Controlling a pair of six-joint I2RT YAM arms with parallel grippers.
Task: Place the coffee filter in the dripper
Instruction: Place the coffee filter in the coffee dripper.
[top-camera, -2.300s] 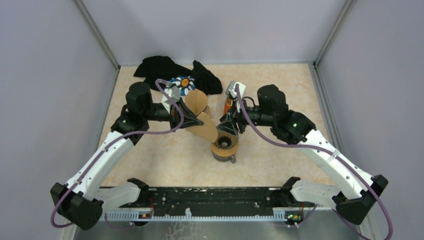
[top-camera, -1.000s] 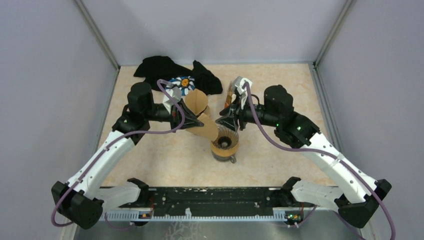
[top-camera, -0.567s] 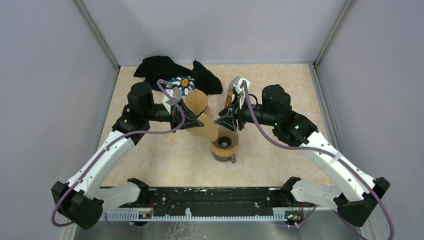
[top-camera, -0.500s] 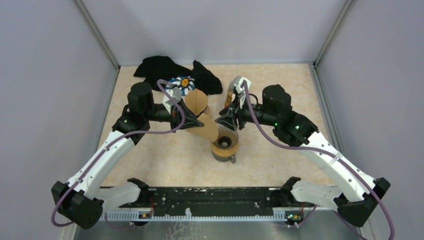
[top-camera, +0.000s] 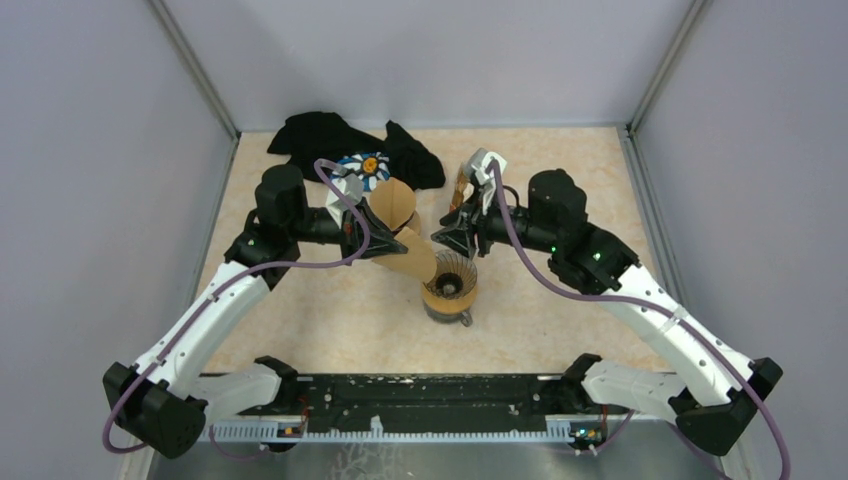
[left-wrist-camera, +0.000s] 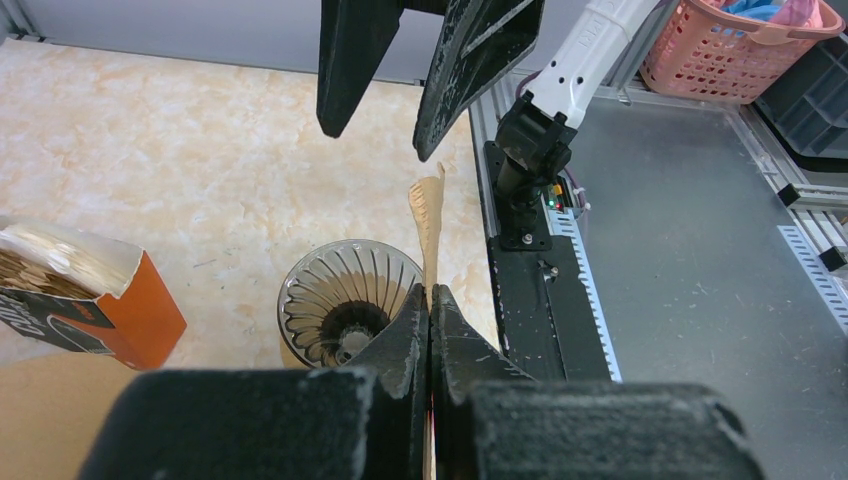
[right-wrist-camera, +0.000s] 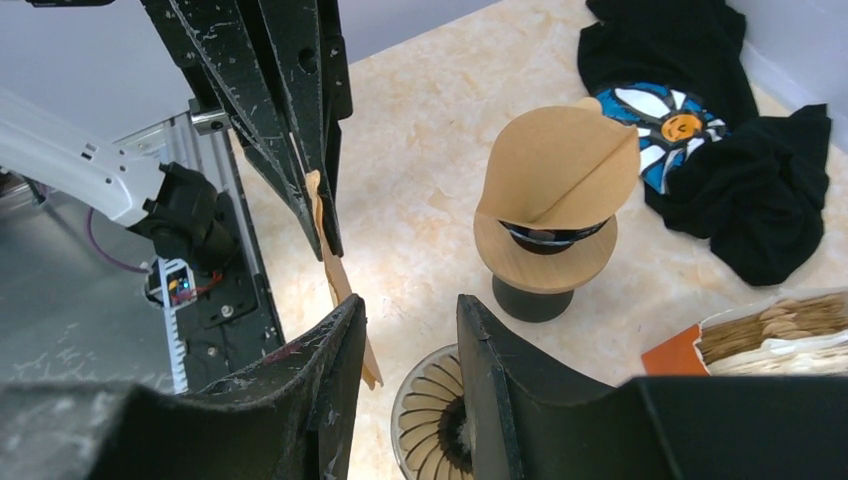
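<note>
My left gripper is shut on a flat brown coffee filter and holds it edge-up just left of the glass ribbed dripper. In the left wrist view the shut gripper pinches the filter beside the dripper. My right gripper is open and empty above the dripper's far-left rim. In the right wrist view the right gripper has the filter just outside its left finger and the dripper below.
A wooden stand with another folded filter is behind the left gripper and also shows in the right wrist view. An orange box of filters stands behind the dripper. A black shirt lies at the back left.
The right gripper has moved a little up and slightly toward the back. The left gripper and its filter have hardly moved.
</note>
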